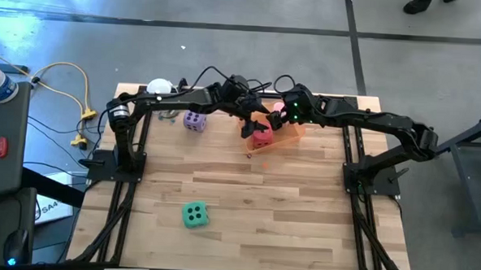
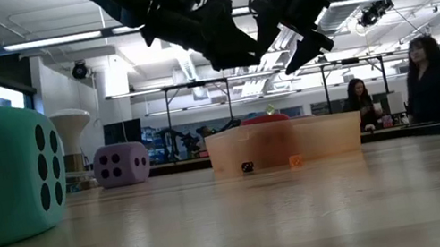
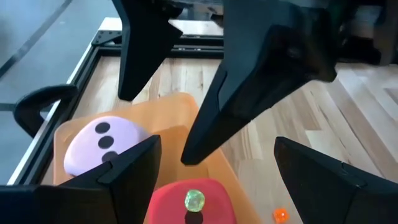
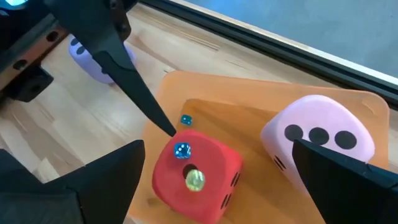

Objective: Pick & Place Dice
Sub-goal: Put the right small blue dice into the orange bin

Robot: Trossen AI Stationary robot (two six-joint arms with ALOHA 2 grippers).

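I read no labels. I count four soft cubes: green-teal die (image 1: 195, 215), purple die (image 1: 195, 121), pink die (image 4: 318, 138), red die (image 4: 198, 174) in one translucent orange tray (image 4: 249, 106). Left gripper (image 1: 249, 126) and right gripper (image 1: 267, 113) both spread, empty.

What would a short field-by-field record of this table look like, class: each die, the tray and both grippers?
red die: in the orange tray, small beads on top
pink die: in the tray beside the red one
purple die: on the table, left of the tray
green die: alone on the table near the front edge
left gripper: open, above the tray
right gripper: open, above the tray
dice left outside the tray: two
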